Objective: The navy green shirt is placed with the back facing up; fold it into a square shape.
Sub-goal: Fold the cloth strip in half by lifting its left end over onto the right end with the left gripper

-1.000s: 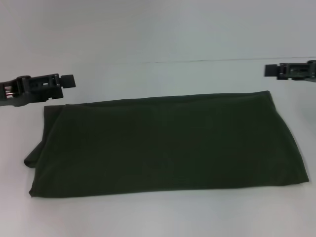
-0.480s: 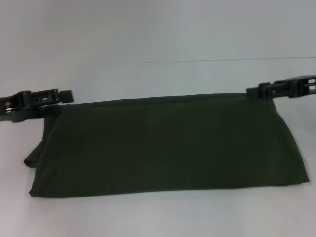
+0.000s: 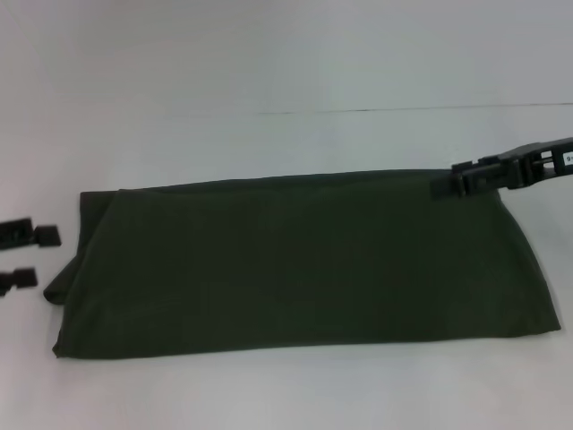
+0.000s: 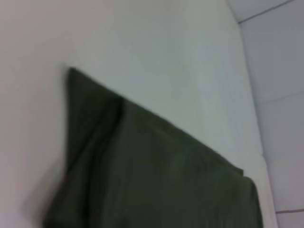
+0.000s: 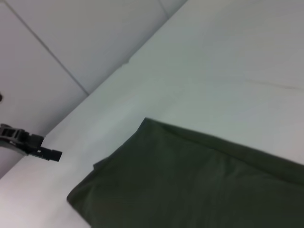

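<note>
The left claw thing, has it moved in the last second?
Yes. The left gripper has left the far left corner of the navy green shirt and dropped back beside its left edge, fingers apart. The shirt itself lies unmoved.

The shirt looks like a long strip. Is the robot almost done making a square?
Partly. The navy green shirt already lies folded into a long band. The right gripper is at its far right corner; the left gripper, fingers open, is off the left end. Folding the band's ends together remains.

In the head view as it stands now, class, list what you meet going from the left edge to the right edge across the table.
Left gripper, fingers apart, beside the cloth → navy green shirt, lying folded on the white table → right gripper at the shirt's far right corner.
</note>
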Controlling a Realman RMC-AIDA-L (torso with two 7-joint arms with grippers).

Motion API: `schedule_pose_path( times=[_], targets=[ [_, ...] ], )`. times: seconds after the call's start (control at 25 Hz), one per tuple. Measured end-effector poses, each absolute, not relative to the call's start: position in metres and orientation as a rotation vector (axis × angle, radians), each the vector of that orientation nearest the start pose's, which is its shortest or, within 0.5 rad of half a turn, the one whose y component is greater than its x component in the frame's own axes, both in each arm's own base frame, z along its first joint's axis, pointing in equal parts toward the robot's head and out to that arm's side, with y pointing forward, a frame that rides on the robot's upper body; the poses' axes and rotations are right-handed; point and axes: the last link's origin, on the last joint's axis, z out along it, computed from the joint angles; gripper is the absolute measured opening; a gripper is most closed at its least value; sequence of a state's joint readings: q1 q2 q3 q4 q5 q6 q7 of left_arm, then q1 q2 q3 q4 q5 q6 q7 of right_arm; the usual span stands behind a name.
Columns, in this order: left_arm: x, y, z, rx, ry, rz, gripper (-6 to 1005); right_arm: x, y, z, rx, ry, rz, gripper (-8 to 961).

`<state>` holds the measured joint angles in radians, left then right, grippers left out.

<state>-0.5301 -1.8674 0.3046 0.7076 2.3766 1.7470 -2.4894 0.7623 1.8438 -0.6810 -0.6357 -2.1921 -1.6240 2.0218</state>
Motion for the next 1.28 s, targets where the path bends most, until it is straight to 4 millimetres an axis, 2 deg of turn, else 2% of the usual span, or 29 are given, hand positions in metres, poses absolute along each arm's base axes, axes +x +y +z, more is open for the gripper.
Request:
schedule_pose_path(
  times=[0.24,0.48,0.72,1.04,1.28],
  targets=[
    [-0.347,0.302,0.108,2.152,2.448,0.67,946,0.23,0.396,0.077,-2.728,1.15,0.385,932],
    [-0.36,0.298,0.095,2.085,2.528,0.657,946,0.228,0.393,0.071,-2.783,1.104,0.336,932],
    [-0.361,0.295,0.088,2.062,2.533,0.621,945,0.231,0.384,0.068,-2.879,0.919,0.318,932],
    [-0.364,0.293,0.082,2.031,2.556,0.565,946,0.233,0.375,0.071,-2.958,0.558,0.387,930],
    [-0.366,0.293,0.079,2.018,2.577,0.546,946,0.232,0.374,0.072,-2.957,0.527,0.403,928]
  ],
)
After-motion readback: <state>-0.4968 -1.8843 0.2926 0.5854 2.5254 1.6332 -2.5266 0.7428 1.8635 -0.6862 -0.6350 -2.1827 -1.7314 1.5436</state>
